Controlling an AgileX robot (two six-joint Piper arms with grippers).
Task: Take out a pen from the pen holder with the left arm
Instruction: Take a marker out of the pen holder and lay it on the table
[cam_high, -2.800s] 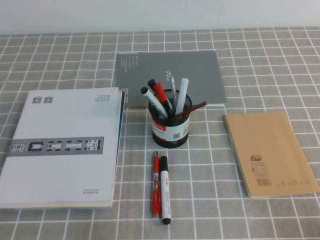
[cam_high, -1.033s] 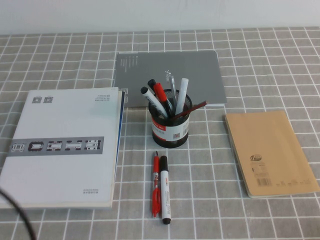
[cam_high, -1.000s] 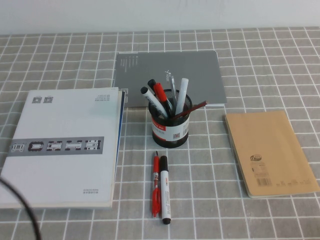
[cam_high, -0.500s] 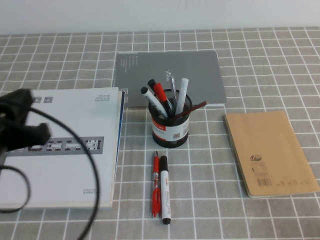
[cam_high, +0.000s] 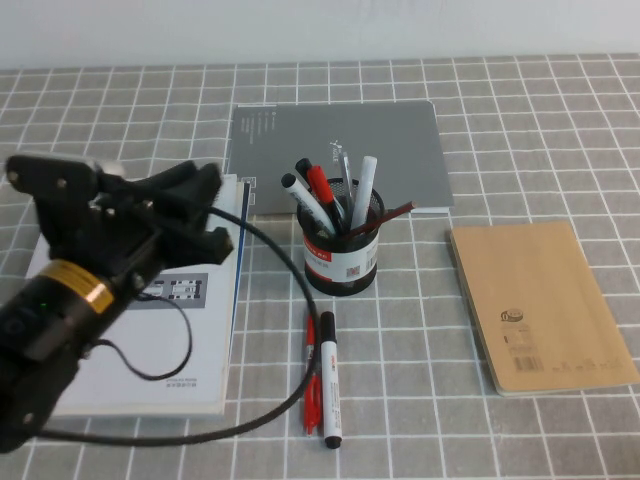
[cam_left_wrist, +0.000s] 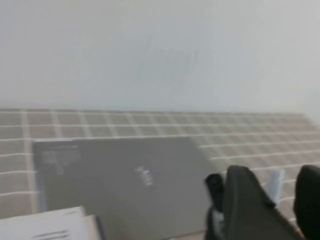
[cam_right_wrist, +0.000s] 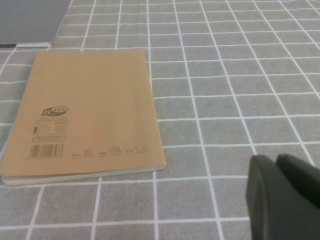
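The left hand (cam_high: 212, 208) is hovering over the white book (cam_high: 150, 395), partly open, gripping nothing. The pens (cam_high: 318, 186) are sitting in the pen holder (cam_high: 340, 265) beside it. The right hand (cam_right_wrist: 280, 200) is hanging closed near the brown notebook (cam_right_wrist: 85, 110).

My black left gripper (cam_high: 212, 208), grey cloth (cam_high: 520, 120) with white grid, black mesh holder (cam_high: 340, 272), white book (cam_high: 190, 350), grey book (cam_high: 400, 140), tan notebook (cam_high: 540, 300).
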